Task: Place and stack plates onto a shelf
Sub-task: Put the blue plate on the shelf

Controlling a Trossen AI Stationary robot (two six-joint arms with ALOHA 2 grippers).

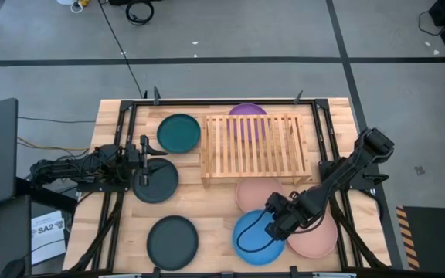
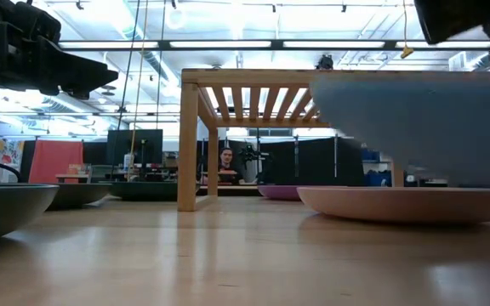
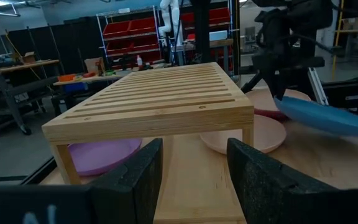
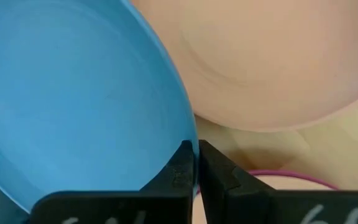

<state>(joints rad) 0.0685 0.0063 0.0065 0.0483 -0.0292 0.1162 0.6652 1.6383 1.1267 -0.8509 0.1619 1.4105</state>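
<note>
I had the desk [image 1: 122, 232] in the lower middle of the frame, with the shelf [image 1: 255, 147] at upper centre. The blue plate [image 1: 249, 241] sat lower right of centre, partly lifted, its rim pinched in my right end effector [image 4: 196, 163], which was clamped shut on it. I judged it stiff, light and a bit slick, so the rim was the place to grip. My left end effector [image 3: 194, 180] waited at mid-left, spread open and empty.

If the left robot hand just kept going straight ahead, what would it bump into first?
Probably the wooden shelf: the open left gripper points right at its near end, with only bare table between, though the gap is hard to judge.
</note>
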